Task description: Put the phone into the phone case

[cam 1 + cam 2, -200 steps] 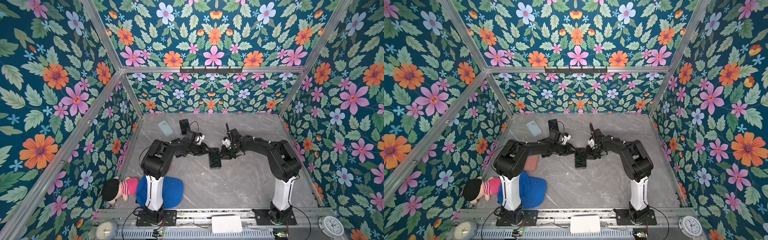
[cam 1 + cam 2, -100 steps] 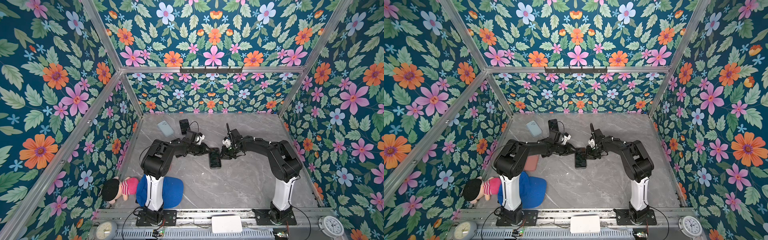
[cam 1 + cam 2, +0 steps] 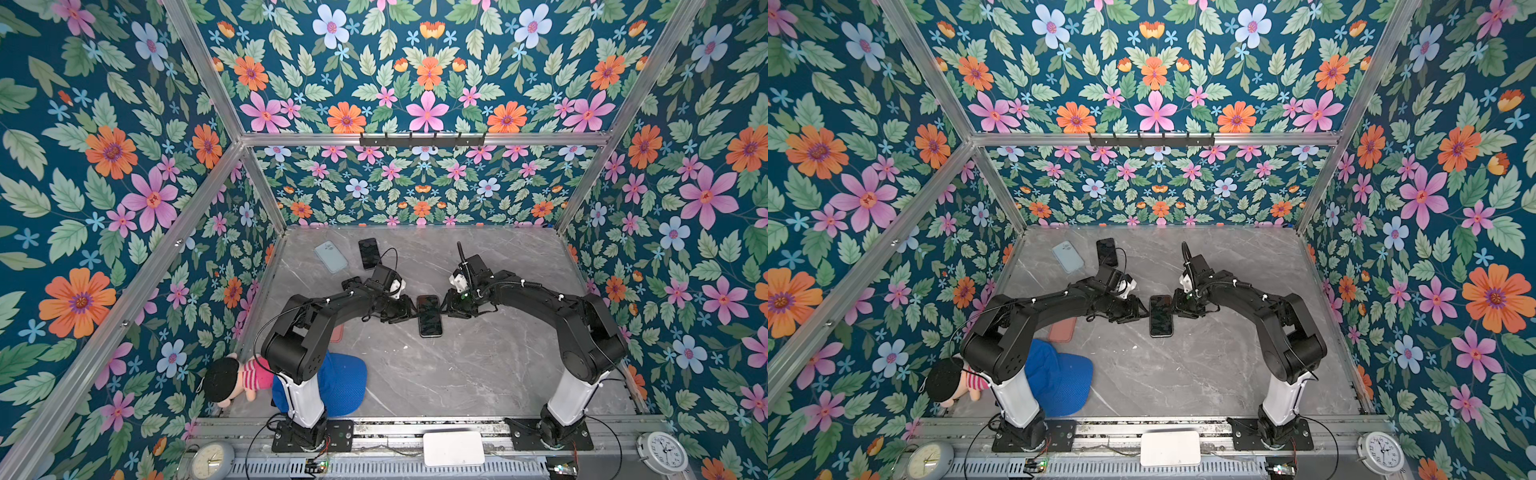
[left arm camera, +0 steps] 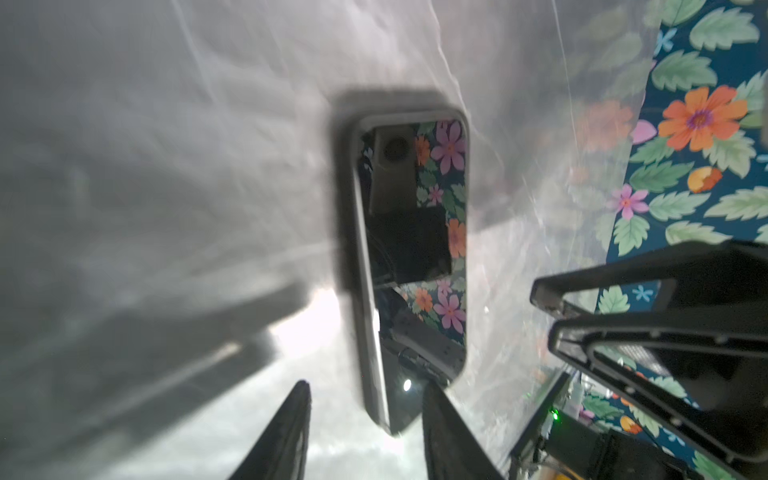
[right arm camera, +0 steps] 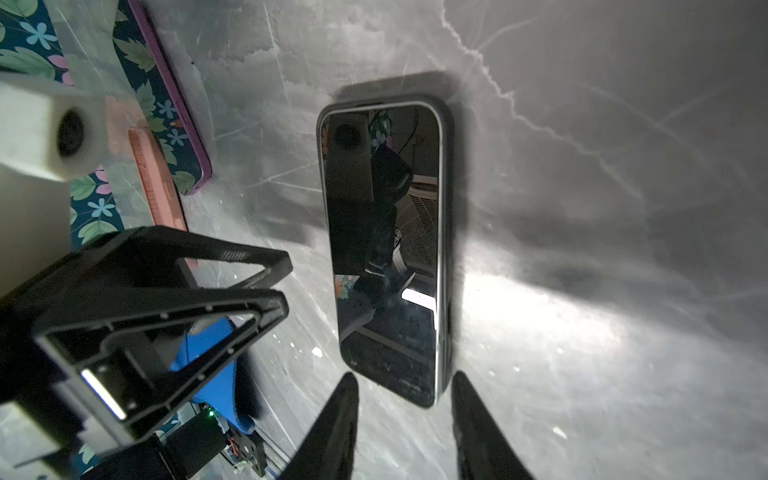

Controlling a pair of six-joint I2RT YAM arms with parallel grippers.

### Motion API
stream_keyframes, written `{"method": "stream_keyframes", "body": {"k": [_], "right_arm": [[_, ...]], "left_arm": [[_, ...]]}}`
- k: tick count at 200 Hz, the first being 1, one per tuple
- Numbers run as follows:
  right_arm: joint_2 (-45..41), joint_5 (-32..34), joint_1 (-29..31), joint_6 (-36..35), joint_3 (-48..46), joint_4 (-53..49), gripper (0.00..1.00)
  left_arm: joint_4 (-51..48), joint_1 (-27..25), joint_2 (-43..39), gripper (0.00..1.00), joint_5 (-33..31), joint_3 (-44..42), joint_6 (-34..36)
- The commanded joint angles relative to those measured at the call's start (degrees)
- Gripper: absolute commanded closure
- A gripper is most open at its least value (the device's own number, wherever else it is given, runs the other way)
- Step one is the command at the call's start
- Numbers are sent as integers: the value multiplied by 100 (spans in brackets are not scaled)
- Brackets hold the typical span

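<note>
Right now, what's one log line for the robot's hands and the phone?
left gripper: open | right gripper: open | phone: screen up on table, between both grippers, not in a case

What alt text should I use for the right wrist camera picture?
A dark phone lies screen-up on the grey marble table, its near end between the open fingers of the right gripper. The left gripper hangs beside it, with a pink phone case behind.
</note>
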Motion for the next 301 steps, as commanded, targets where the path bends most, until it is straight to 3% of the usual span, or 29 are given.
{"method": "stream_keyframes", "body": {"k": [1, 106, 301], "right_arm": [[-188, 344, 121, 443, -159, -88, 61], [-199, 206, 374, 847, -753, 557, 60], [164, 142, 651, 906, -741, 776, 60]], "left_arm": [[-400, -192, -158, 55, -234, -66, -267], [-467, -692, -37, 68, -424, 4, -643], [-383, -703, 296, 91, -444, -69, -433]]}}
